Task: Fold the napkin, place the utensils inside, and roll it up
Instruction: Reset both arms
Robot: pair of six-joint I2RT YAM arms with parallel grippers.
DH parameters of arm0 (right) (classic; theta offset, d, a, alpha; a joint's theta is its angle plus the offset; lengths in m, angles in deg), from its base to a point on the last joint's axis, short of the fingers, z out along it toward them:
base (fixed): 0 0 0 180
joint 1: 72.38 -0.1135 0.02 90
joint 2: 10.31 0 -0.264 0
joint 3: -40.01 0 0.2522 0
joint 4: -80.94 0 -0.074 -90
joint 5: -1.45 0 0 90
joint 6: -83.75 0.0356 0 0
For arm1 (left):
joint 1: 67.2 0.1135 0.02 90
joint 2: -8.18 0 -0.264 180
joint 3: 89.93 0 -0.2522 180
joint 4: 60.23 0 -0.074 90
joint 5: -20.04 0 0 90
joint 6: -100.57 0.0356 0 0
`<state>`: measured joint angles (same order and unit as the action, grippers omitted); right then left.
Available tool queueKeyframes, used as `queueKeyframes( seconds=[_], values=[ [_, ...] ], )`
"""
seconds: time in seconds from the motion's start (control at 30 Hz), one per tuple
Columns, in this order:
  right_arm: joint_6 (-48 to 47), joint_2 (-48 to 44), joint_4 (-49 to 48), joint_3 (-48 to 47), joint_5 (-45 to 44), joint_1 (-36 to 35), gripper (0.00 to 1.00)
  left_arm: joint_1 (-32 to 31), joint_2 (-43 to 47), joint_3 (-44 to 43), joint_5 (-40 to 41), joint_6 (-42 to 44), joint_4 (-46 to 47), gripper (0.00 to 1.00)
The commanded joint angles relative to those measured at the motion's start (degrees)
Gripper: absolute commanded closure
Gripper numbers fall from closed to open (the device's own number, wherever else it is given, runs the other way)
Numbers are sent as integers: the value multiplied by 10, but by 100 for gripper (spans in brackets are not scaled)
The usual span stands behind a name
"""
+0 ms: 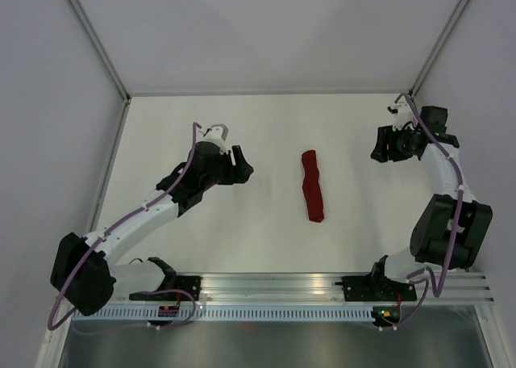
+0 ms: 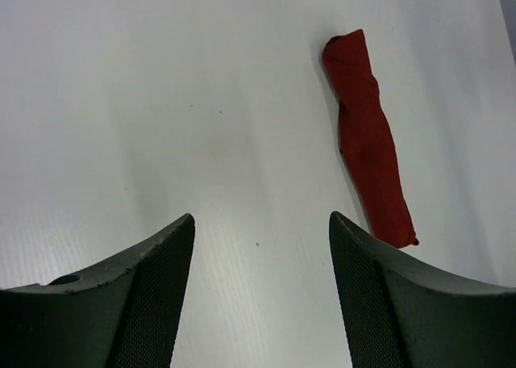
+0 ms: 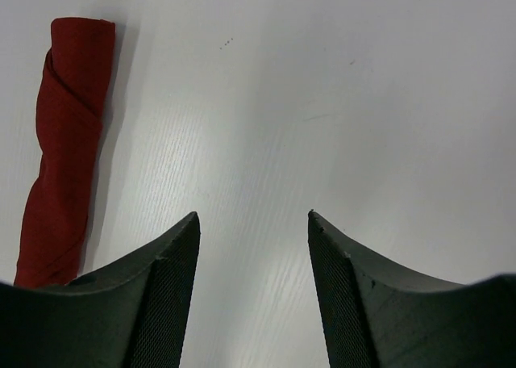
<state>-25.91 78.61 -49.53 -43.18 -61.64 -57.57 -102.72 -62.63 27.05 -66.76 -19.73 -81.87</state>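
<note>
1. Now the napkin (image 1: 312,186) lies as a tight, slightly twisted roll near the middle of the table (image 1: 242,239), running front to back.
2. Left claw (image 2: 262,223): its fingers are spread wide and hold nothing, and it is well apart from the roll on its left side.
3. Right claw (image 3: 254,219): it is likewise wide open with nothing in it, well apart on the roll's right side and farther back.

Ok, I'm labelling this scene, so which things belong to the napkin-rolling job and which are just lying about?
Part of the job:
- napkin, rolled into a narrow tube
- left gripper and right gripper, both open and apart from it
- no utensils show

Just there:
- white table
- metal rail at its near edge
</note>
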Motion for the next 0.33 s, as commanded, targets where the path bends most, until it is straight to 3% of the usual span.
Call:
queueKeyframes(
  seconds=[0.0,0.3],
  values=[
    [8,-49,-18,24,39,18,37,19,62,21,14,45,-42,27],
    [17,-86,-39,39,68,30,34,33,95,28,9,63,-68,26]
  ],
)
